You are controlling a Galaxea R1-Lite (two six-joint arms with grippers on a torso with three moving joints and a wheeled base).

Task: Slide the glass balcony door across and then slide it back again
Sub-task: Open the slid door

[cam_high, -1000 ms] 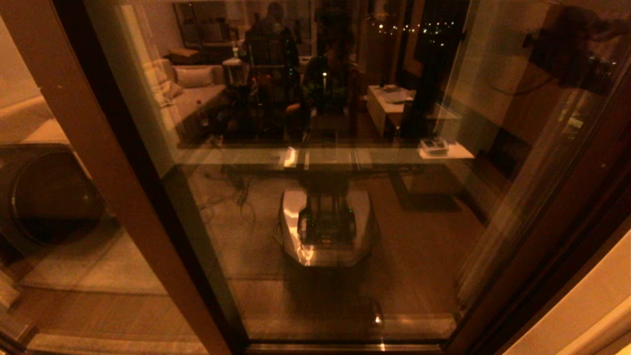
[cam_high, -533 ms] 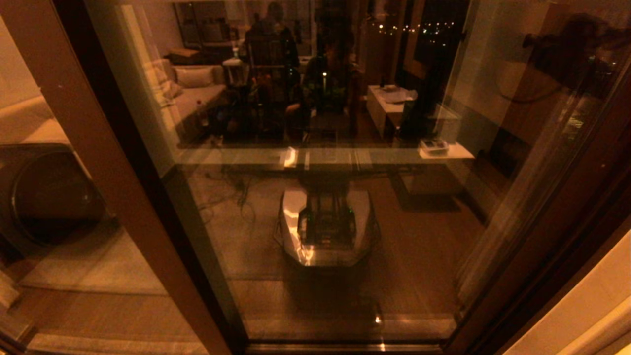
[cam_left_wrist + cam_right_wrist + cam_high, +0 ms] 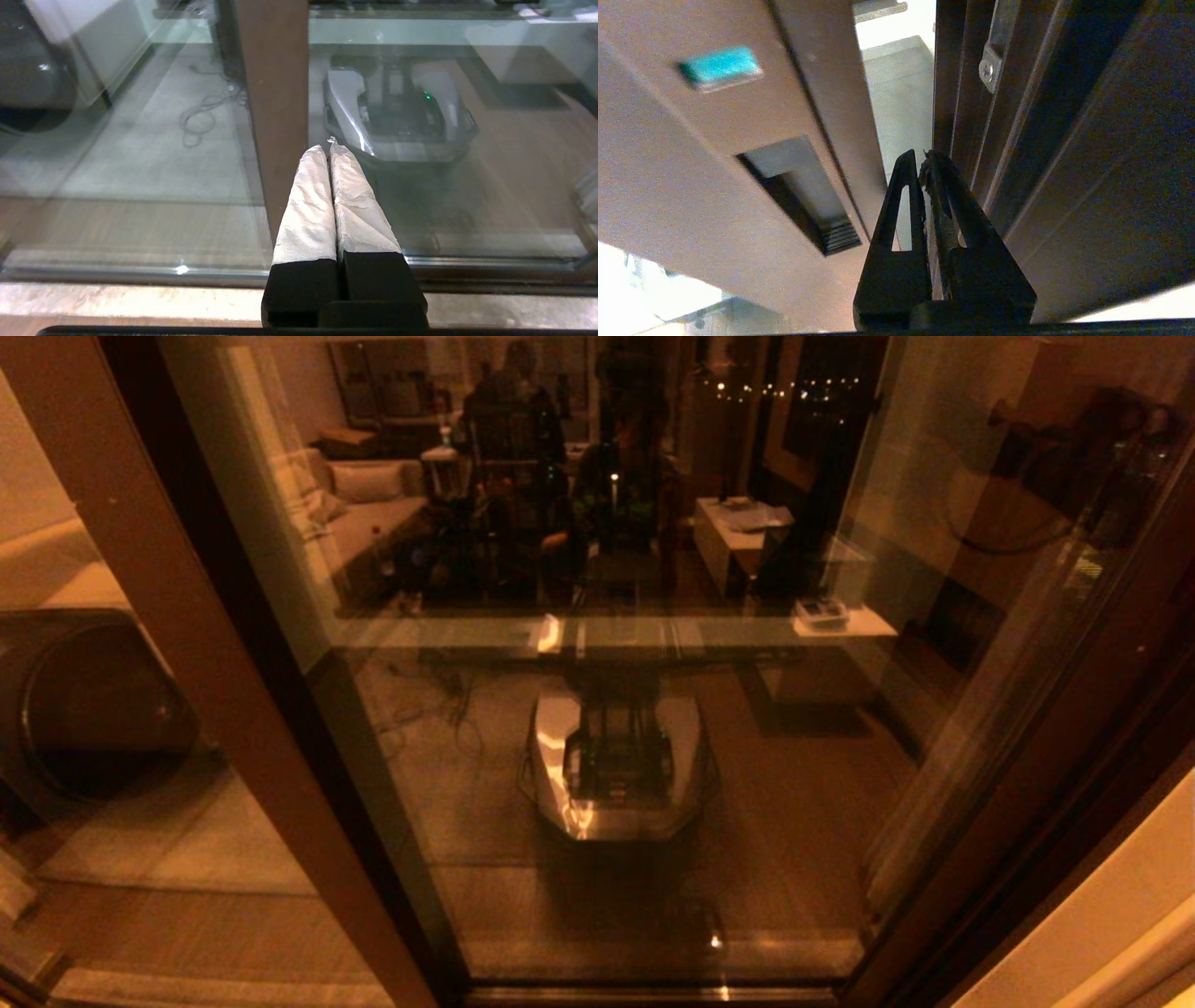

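Observation:
The glass balcony door (image 3: 607, 728) fills the middle of the head view, a reflective pane with its dark right stile (image 3: 1055, 775) running down the right side. In the right wrist view the stile (image 3: 714, 154) carries a recessed handle (image 3: 798, 196) and a teal sticker (image 3: 720, 66). My right gripper (image 3: 921, 158) is shut and empty. Its tips sit at the narrow bright gap (image 3: 901, 102) between that stile and the dark jamb (image 3: 1064, 140), beside the handle and not in it. The right arm is a dark blur (image 3: 1092, 457) at the upper right. My left gripper (image 3: 327, 148), with white-wrapped fingers, is shut and hangs low in front of the glass.
A wider lighter-brown post (image 3: 187, 616) of the fixed panel slants down the left; the left gripper points at it (image 3: 275, 93). The floor track (image 3: 140, 275) runs along the bottom. My own base (image 3: 616, 765) is mirrored in the glass. A metal strike plate (image 3: 992, 60) is on the jamb.
The dark shape of my right arm at the upper right has shifted to the right and slightly down, toward the frame. The door pane and its reflections look almost unchanged.

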